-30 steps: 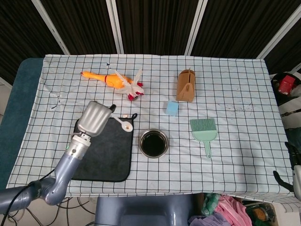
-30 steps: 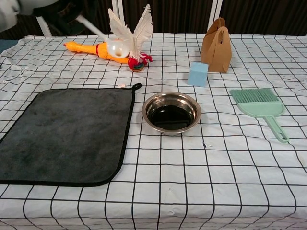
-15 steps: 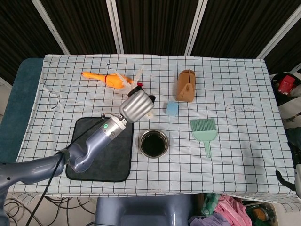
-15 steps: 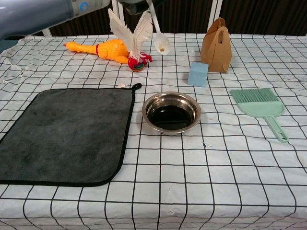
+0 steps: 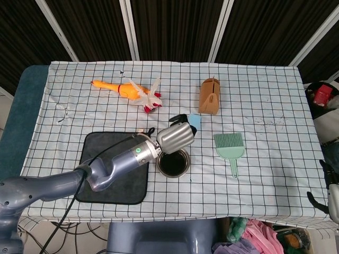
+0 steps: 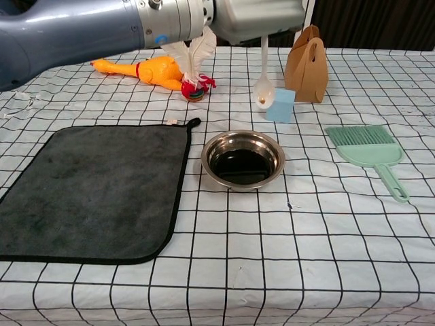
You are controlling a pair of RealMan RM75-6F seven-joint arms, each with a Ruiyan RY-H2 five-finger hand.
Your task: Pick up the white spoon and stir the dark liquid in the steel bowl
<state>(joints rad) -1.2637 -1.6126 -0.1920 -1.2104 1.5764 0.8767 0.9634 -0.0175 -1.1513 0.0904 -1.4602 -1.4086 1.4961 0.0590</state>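
My left hand [image 5: 176,136] reaches in from the lower left and hovers over the steel bowl [image 5: 174,175], covering its far rim in the head view. In the chest view this hand [image 6: 257,15] grips the handle of the white spoon [image 6: 264,87]. The spoon hangs straight down, scoop end lowest, in the air above the far side of the steel bowl [image 6: 205,160]. The dark liquid [image 6: 242,165] lies still, apart from the spoon. At the right edge of the head view a small part of my right hand [image 5: 329,197] shows, too little to read its fingers.
A dark mat [image 6: 95,190] lies left of the bowl. Behind it are a rubber chicken [image 6: 139,69] and a feathered toy [image 6: 194,51]. A blue block [image 6: 282,107] and a brown paper bag [image 6: 307,64] stand behind the spoon. A green brush [image 6: 367,149] lies to the right.
My left hand has carried the spoon rightward from above the mat, past the feathered toy, to over the bowl, and lowered it. The spoon now hangs vertically.
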